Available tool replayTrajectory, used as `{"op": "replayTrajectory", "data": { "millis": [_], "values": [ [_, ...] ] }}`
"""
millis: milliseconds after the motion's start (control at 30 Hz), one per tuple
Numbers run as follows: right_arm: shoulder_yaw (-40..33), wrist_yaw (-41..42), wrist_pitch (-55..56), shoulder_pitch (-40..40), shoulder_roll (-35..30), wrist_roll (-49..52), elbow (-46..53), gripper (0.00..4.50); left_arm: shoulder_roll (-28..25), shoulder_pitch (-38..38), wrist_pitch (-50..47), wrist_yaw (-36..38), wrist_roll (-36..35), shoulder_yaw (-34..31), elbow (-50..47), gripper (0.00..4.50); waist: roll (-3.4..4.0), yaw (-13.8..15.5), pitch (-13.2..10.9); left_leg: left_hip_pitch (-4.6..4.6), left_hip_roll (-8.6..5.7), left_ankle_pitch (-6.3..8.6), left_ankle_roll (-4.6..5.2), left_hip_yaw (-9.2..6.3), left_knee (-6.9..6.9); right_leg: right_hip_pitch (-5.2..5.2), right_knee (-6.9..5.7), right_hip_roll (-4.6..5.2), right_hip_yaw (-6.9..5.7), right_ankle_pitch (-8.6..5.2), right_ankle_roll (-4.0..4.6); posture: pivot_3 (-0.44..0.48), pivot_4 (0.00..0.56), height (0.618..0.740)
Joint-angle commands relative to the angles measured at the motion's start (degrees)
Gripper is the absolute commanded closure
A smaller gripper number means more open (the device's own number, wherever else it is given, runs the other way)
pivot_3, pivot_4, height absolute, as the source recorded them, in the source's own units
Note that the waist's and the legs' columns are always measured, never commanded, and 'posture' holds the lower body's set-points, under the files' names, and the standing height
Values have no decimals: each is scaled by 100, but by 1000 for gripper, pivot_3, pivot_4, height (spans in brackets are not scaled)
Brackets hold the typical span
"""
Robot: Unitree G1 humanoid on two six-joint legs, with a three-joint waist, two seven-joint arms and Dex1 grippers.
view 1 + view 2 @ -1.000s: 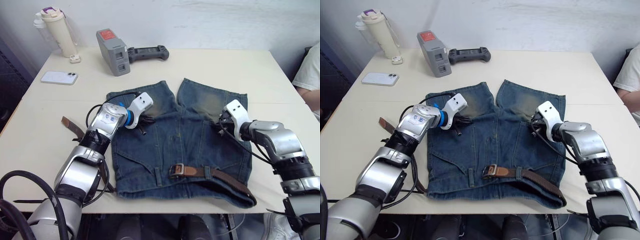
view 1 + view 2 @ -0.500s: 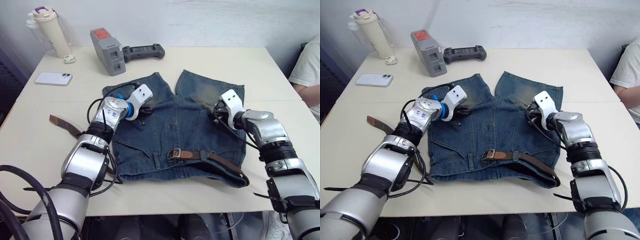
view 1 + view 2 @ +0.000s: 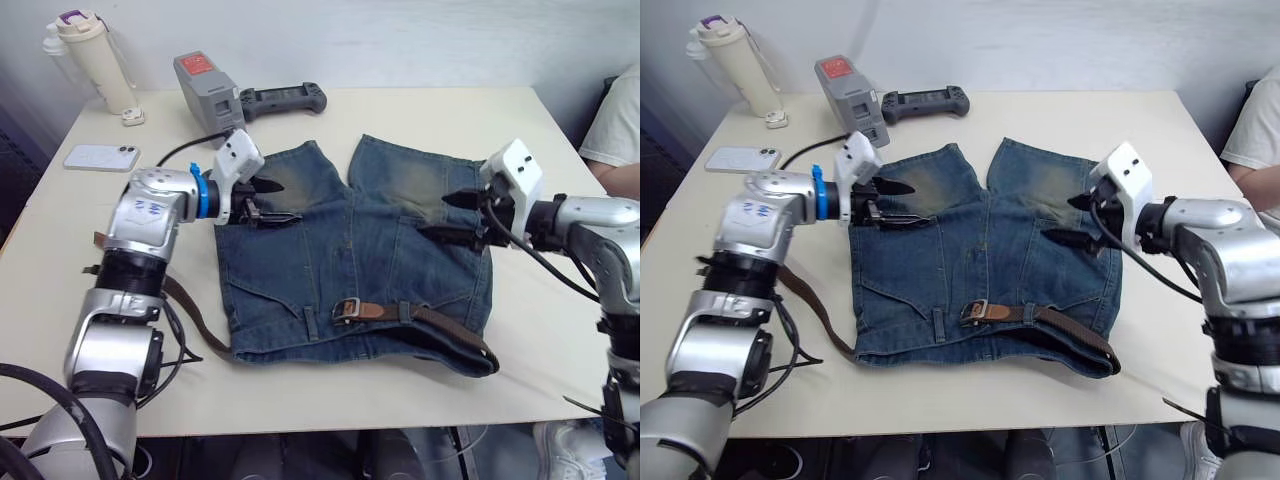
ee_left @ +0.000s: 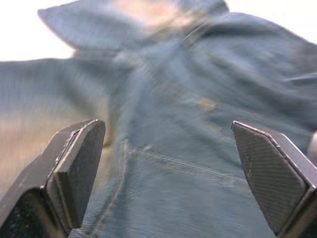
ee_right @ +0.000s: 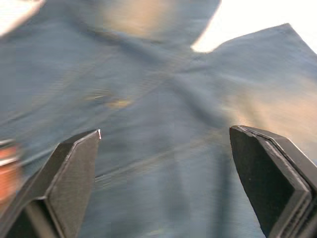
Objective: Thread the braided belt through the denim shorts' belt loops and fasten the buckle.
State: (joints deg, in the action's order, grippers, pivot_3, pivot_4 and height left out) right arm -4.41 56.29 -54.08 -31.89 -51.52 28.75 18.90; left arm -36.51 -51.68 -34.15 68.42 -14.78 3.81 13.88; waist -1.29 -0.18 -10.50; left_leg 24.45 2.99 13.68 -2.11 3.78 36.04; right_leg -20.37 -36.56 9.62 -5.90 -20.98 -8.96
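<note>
My left hand point(image 3: 268, 200) hangs over the left leg of the denim shorts point(image 3: 350, 270), its two black fingers spread wide with nothing between them; in the left wrist view those fingers point(image 4: 74, 173) stand far apart over blue cloth. My right hand point(image 3: 452, 215) hovers over the right leg of the shorts, also spread wide and empty, and the right wrist view shows its fingers point(image 5: 270, 173) well apart above the denim, with a faded yellowish patch beyond them. The shorts lie flat on the bench point(image 3: 420, 115), waistband toward me and legs pointing away. The braided belt point(image 3: 440, 325) runs along the waistband: its tan leather part lies at the middle front, where the buckle point(image 3: 346, 310) sits on the denim, and the dark woven strap goes on to the right and curves around the right corner of the waistband. Another stretch of the belt point(image 3: 190, 310) trails off the left edge of the shorts onto the bench, passing under my left arm. I see one of the belt loops point(image 3: 312, 322) just left of the buckle. Far across the bench stand a cream bottle point(image 3: 88, 55), a white phone point(image 3: 96, 157), a grey box with a red label point(image 3: 205, 90) and a dark controller point(image 3: 285, 98). At the right edge sits a person in a white sleeve point(image 3: 618, 120).
</note>
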Motion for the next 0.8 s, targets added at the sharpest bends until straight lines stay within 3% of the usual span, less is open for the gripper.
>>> {"op": "replayTrajectory", "data": {
  "millis": [33,233,300,367,567,667,800],
  "values": [
    [-208,159,-301,529,-280,600,1313,45,-365,471,-436,650,-645,-63,-1032,0,1,8,0,0,2,1,0,0,0,-1,0,0,0,0,0,0,150,740],
    [-84,-733,-868,887,-45,871,2177,45,-436,991,-368,643,-819,4,-1663,0,-7,26,-3,-3,3,3,3,1,22,6,-11,0,4,5,9,0,150,740],
    [-228,-953,-1026,904,72,1005,2165,565,-375,1017,-418,532,-850,44,-1735,0,-7,32,-3,-3,3,3,3,1,21,6,-11,0,4,5,9,0,150,740],
    [-241,-1065,-1134,872,108,1084,2124,1323,-358,1056,-491,506,-919,70,-1811,0,-8,33,-4,-3,3,3,3,1,17,5,-9,0,3,5,9,0,150,740],
    [-187,-935,-1079,752,178,1567,2149,4302,-673,1331,-614,637,-1109,-39,-2040,0,-7,7,-4,-4,6,2,2,4,10,-2,-11,-1,3,5,9,0,150,740],
    [-260,-969,-1124,714,285,1904,2212,4425,-818,1381,-795,616,-1268,-181,-2030,0,-8,14,-4,-4,6,2,2,5,12,-1,-12,-1,5,5,9,0,150,740],
    [-305,-901,-1188,647,322,2542,2323,4425,-1264,1758,-1252,354,-1461,-840,-1705,0,-9,-1,-5,-3,6,2,3,4,11,-1,-10,-1,5,5,9,0,150,740]
  ]
}}
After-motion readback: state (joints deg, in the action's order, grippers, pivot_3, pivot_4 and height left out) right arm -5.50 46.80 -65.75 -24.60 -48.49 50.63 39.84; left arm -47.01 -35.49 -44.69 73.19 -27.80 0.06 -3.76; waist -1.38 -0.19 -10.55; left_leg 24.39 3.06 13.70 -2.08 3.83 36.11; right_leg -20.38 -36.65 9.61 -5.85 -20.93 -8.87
